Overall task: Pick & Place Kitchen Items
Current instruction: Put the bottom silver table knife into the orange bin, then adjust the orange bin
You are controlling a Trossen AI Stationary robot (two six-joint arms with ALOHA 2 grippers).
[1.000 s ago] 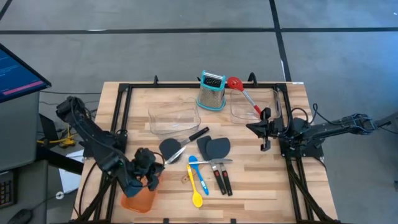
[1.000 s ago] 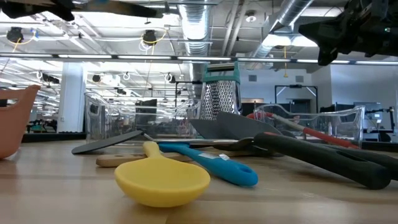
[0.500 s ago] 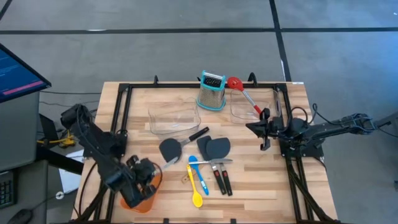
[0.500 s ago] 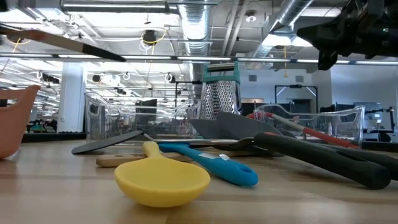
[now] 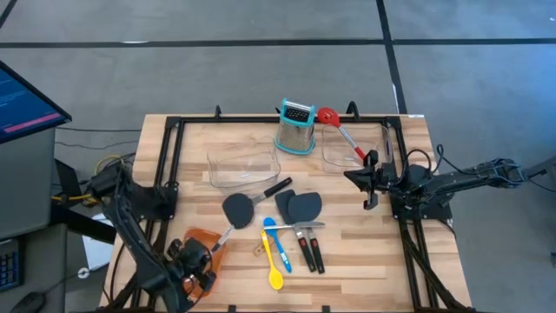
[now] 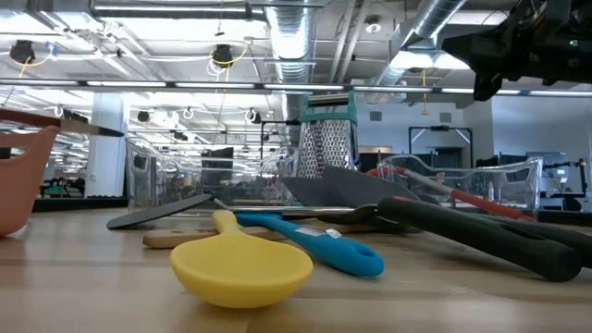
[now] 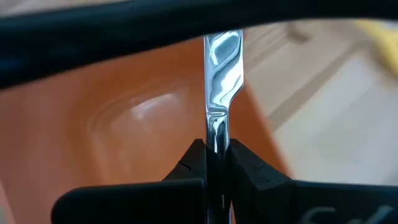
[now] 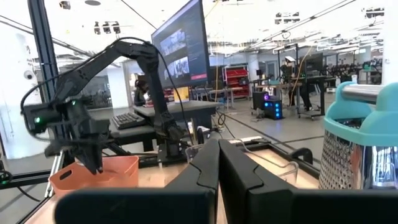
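My left gripper (image 5: 193,263) hangs over the orange tray (image 5: 202,237) at the table's near left corner. It is shut on a thin steel utensil (image 7: 222,68) with a flat shiny blade. The blade's free end (image 5: 225,233) points toward the far right. My right gripper (image 5: 369,187) waits shut and empty in the air at the table's right side. Black spatulas (image 5: 300,206), a blue spoon (image 5: 276,240), a yellow spoon (image 5: 274,265) and black-handled tools (image 5: 310,250) lie flat on the middle of the table. My left gripper pinches the utensil's narrow steel neck (image 7: 216,134) between its two fingers. The fingers slant down from the near left and lie along the utensil. The blade sticks out ahead of them over the tray, above its rim (image 6: 26,139) and clear of the table.
Two clear bins (image 5: 243,165) (image 5: 356,143) stand at the back with a steel grater (image 5: 295,128) between them. A red slotted spoon (image 5: 340,132) leans in the right bin. Black frame rails run along the table's left and right edges.
My left gripper has gone toward the table's near left corner and down, carrying the steel utensil from beside the spatulas to over the orange tray. It has tipped further down and rolled. The utensil has sunk from high above the table to about the tray's rim.
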